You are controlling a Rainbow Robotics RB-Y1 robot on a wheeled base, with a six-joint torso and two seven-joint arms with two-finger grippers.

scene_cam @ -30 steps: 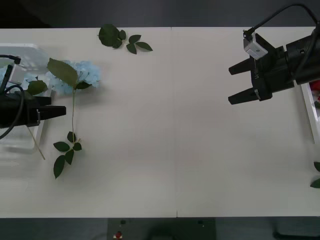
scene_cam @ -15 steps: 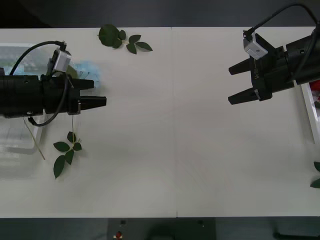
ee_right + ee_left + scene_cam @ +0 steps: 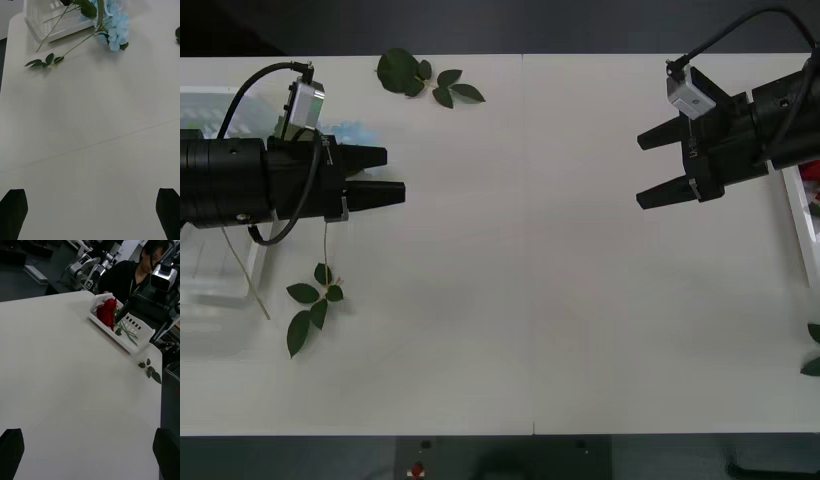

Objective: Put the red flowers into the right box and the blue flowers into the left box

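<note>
**Blue flower under the left hand, head beside the left box**

Left hand (image 3: pixel 385 175) stretched out over the tabletop (image 3: pixel 560 300), black fingers parted, nothing between them. Directly beneath and partly hidden by that arm: a blue flower (image 3: pixel 114 28), its pale head just outside the left box (image 3: pixel 45 24), a sliver of blue peeking out above the wrist in the front view. Stem (image 3: pixel 326 245) running from the head back toward the robot, ending in a small leaf cluster (image 3: pixel 310 300); so the long axis lies crosswise to the arm's reach. More stems draped over the box rim, as seen from the right wrist.

Right hand (image 3: pixel 660 165) far across the tabletop, fingers wide apart, empty, parked next to the right box (image 3: pixel 138 335). Red flowers (image 3: pixel 107 313) lying inside that box already, stems along its length.

Judged from this: left hand much the nearer; a drop straight down onto the stem, then a short carry sideways into the left box, seems the likely move.
</note>
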